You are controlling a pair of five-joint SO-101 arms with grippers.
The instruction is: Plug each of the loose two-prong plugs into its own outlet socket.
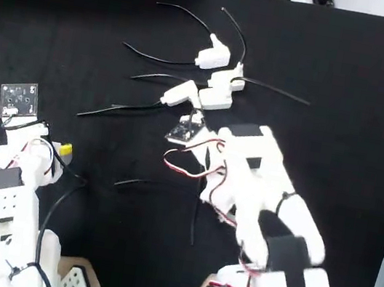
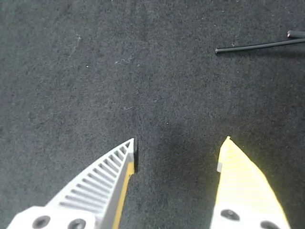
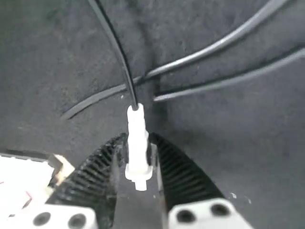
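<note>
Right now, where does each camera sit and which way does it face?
High view: above the table, facing down; left arm and right arm show, the right gripper beside white plugs.
Left wrist view: on the left arm, facing the table; the open left gripper shows.
Right wrist view: on the right arm, facing black cables; the right gripper is shut on a plug.
Shared: high and right wrist views both show the right gripper.

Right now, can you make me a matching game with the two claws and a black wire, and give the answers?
Things:
1. left claw
2. right claw
3. black wire

States:
A. shut on a white plug
B. lying flat on the cloth
C. open, holding nothing

Pairs: 1-C, 2-A, 3-B.
</note>
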